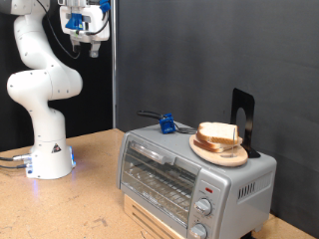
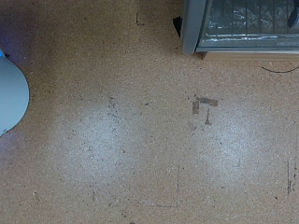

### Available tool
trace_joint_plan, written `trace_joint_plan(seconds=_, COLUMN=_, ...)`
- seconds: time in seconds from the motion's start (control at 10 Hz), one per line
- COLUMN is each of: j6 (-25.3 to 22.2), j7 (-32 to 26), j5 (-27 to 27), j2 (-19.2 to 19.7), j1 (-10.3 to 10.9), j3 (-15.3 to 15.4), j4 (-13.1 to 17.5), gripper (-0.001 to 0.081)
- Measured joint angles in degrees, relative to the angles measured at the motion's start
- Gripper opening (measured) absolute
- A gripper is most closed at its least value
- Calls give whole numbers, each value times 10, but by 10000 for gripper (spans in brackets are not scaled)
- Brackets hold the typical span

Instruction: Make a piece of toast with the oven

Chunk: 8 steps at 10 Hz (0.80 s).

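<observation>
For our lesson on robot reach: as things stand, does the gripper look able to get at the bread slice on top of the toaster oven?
Probably yes. The bread slice lies uncovered on a wooden plate atop the toaster oven, and the gripper hangs high, well apart.

Cork-brown counter [image 1: 90, 204], far below the jaws. Round wooden plate [image 1: 219, 152] well below and off to the exterior view's right of jaws. Small blue object [image 1: 166, 123] beside plate. Black stand [image 1: 244, 121] behind plate. Dark backdrop [image 1: 199, 50].
</observation>
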Motion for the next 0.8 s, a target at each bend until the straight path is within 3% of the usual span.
trace_joint_plan(seconds=0.1, j6=0, j7=-22, j5=-10, j2=1, j1=0, j3=0, j4=0, gripper=809)
trace_joint_plan(seconds=0.3, j6=10, j7=-146, j5=-51, j2=12, j1=13, j3=-1, j4=4, gripper=809)
trace_joint_plan(seconds=0.6, j6=91, j7=-312, j5=-117, j2=51, j1=28, j3=-7, j4=7, gripper=809)
trace_joint_plan(seconds=0.8, j6=101, j7=-312, j5=-111, j2=46, j1=29, j3=-7, j4=5, gripper=809)
